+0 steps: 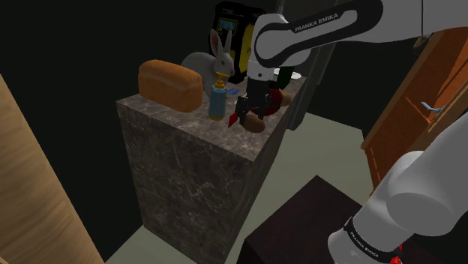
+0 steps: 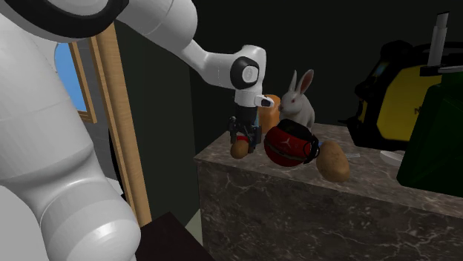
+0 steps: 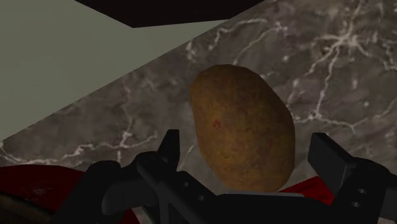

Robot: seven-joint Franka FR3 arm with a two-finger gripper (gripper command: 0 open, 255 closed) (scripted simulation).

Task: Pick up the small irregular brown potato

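Your pincer stands wide, a finger on either side of the small lumpy brown potato, neither touching it. The potato lies between them, near the edge of the dark veined marble surface, its long axis crossing the finger-to-finger line, so closing would meet its narrower width. Count two potatoes: in the second exterior view the larger brown potato sits at 3 o'clock of the small one, past one red-and-black round thing.

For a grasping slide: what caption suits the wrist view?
Open claw straddles the brown potato near the counter edge, touching neither side.
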